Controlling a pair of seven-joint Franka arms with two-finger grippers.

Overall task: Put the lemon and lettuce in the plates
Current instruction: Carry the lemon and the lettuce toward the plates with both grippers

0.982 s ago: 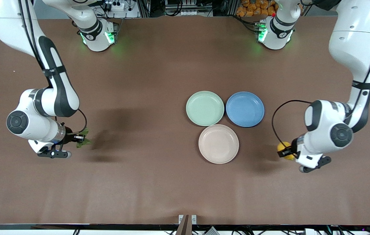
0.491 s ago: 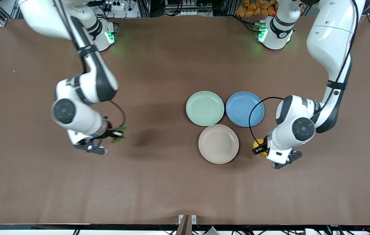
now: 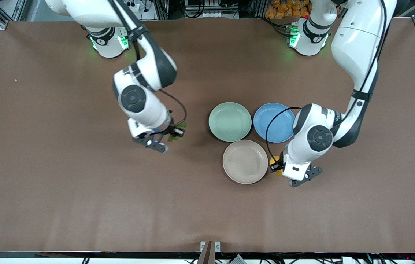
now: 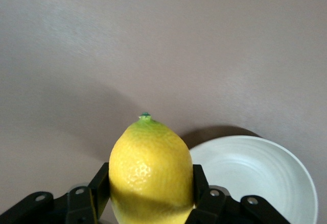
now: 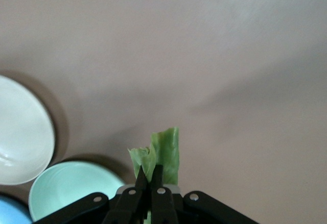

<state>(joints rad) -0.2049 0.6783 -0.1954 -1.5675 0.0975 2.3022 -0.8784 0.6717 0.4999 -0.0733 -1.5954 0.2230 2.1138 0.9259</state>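
Three plates clustered together, rims nearly touching: mint green plate point(image 3: 230, 121), blue plate point(image 3: 274, 122) beside it toward the left arm's end, beige plate point(image 3: 245, 161) nearest the front camera. All three bare. Wide brown table point(image 3: 82, 205) open toward every edge. Left gripper point(image 3: 275, 165) clamped on lemon point(image 3: 274, 161), over table just beside beige plate's rim. Right gripper point(image 3: 176, 132) pinching lettuce point(image 3: 176, 134), over bare table near mint green plate. Both closer to the plates than half a second ago.
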